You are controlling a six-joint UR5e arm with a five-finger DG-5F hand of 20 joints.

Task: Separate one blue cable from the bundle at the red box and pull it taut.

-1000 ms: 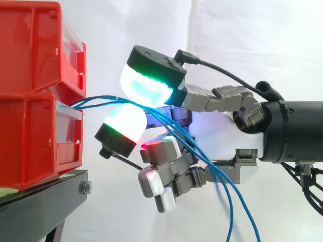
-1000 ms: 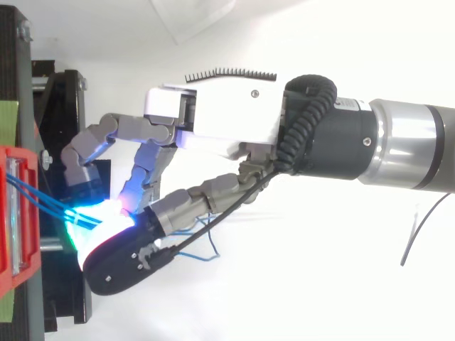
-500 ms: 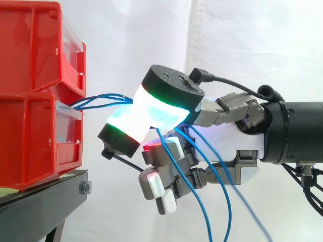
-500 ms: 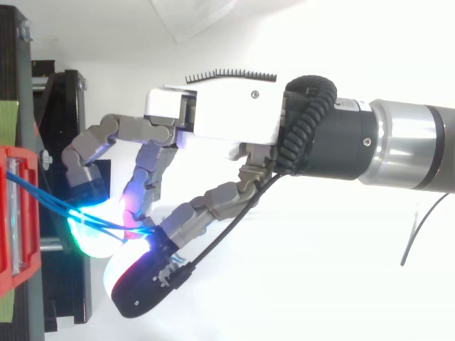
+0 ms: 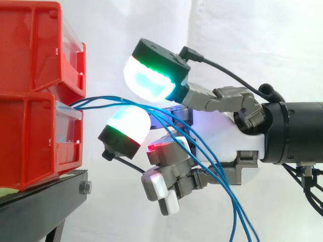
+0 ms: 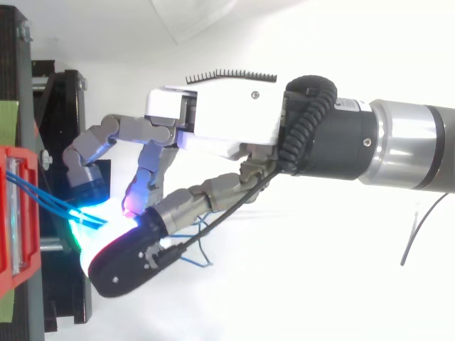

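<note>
Blue cables (image 5: 108,101) leave the front of the lower red box (image 5: 30,146) as a loose bundle. They pass through the gap between my two large glowing pads (image 5: 149,80) and then hang down across my hand (image 5: 222,136) toward the bottom of the side view. Those two pads stand apart and pinch nothing, while my lower fingers (image 5: 156,184) are curled beneath the draped strands. The main risk, as I judge it, is closing on the whole bundle: several strands run through the gap side by side, so a plain squeeze would likely trap more than one. A pull would then tighten them all, not just a single cable. From the top view the pads overlap over the strands, so I cannot tell which strand lies nearest either pad. The slack lying over my curled fingers could also snag and be dragged along. I cannot see how the cables are fixed inside the box, so a hard pull might shift it on the black stand (image 5: 45,196).
</note>
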